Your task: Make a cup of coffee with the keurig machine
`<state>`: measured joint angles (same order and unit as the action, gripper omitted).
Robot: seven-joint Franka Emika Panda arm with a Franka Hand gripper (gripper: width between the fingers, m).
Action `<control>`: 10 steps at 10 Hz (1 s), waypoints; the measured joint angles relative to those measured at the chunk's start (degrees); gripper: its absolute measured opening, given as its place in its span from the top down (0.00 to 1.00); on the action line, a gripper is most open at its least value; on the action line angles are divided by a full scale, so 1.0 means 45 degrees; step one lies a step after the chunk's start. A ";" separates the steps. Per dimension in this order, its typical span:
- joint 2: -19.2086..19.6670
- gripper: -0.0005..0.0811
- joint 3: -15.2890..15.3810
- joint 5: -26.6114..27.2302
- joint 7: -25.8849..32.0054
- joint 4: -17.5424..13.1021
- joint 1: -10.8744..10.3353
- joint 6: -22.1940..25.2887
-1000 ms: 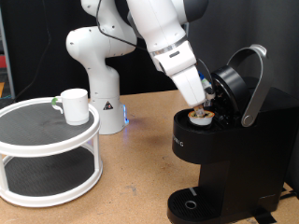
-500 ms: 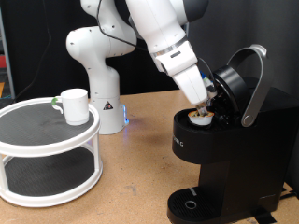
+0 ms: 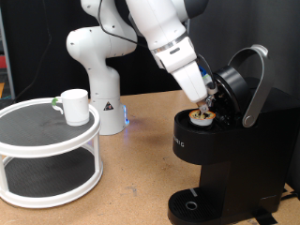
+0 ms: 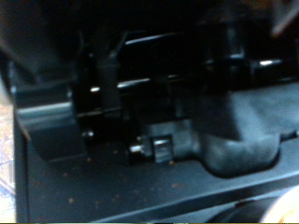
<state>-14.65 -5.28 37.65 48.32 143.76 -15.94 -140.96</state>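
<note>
Exterior view: standing at the right, the keurig machine [image 3: 220, 150], a large black body with its lid tipped up and back, silver-grey lid handle [image 3: 255, 86] arching over the open brew chamber, round drip tray [image 3: 190, 204] showing at the base. Reaching down from the top of the picture, the white robot arm [image 3: 169, 42], angled toward the open chamber. Sitting at the left, a white two-tier round stand [image 3: 47, 150] with dark mesh shelves, resting on the brown table [image 3: 122, 187]. Standing on the upper shelf, well apart from the machine, the cup [image 3: 74, 106], a plain white mug with its handle toward the left and a hint of green on the handle. Hovering just above the chamber, the gripper [image 3: 208, 97], its light grey fingertips visible above the pod; cannot tell whether spread or pressed together. Lying in the chamber mouth right under the fingertips, a small pod [image 3: 201, 115] with a tan top and white body.

Wrist view: showing only dark, blurred machine plastic [image 4: 159, 131] close up, probably the inside of the lid, with a few glints.
</note>
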 joint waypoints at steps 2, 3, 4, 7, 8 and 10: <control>0.0000 0.00 -0.0014 -0.0129 -0.0368 -0.0207 0.0095 0.0229; 0.0000 0.00 -0.0014 -0.0459 -0.0760 -0.0353 0.0186 0.0358; -0.0003 0.00 -0.0037 -0.0909 -0.1122 -0.0608 0.0320 0.0859; -0.0020 0.00 -0.0391 -0.1940 -0.1162 -0.1367 0.0857 0.2155; -0.0019 0.00 -0.0508 -0.2240 -0.1142 -0.1630 0.1029 0.2456; 0.0005 0.00 -0.0526 -0.3269 -0.1113 -0.1950 0.1269 0.2694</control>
<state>-14.63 -7.65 22.94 43.31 134.98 -10.23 -128.84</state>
